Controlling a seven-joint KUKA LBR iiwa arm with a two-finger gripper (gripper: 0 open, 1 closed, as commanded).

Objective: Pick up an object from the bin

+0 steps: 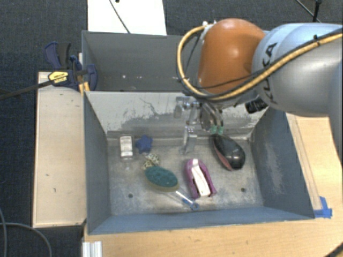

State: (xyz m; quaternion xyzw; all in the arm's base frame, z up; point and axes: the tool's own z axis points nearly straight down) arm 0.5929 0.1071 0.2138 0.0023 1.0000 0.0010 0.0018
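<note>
A grey metal bin seen from above, with a robot arm reaching in. Its end effector hangs low near the bin's back wall; whether it is open or closed cannot be told, and nothing is seen held in it.

Just in front of the end effector lies a purple-and-white plastic item, oblong and set slightly askew on the bin floor. It is the nearest thing to pick. To the right of that item, and slightly further back, lies a black oval object with a reddish edge, shaped like a computer mouse. To the left of the purple-and-white item is a dark teal oval pad. Further left and back stands a small clear jar, and at the item's front end lies a thin blue stick.

The purple-and-white item looks rigid, light and smooth — probably a hard shell that will not crush but may slip. The safest hold is likely across its narrow width, near the middle.
</note>
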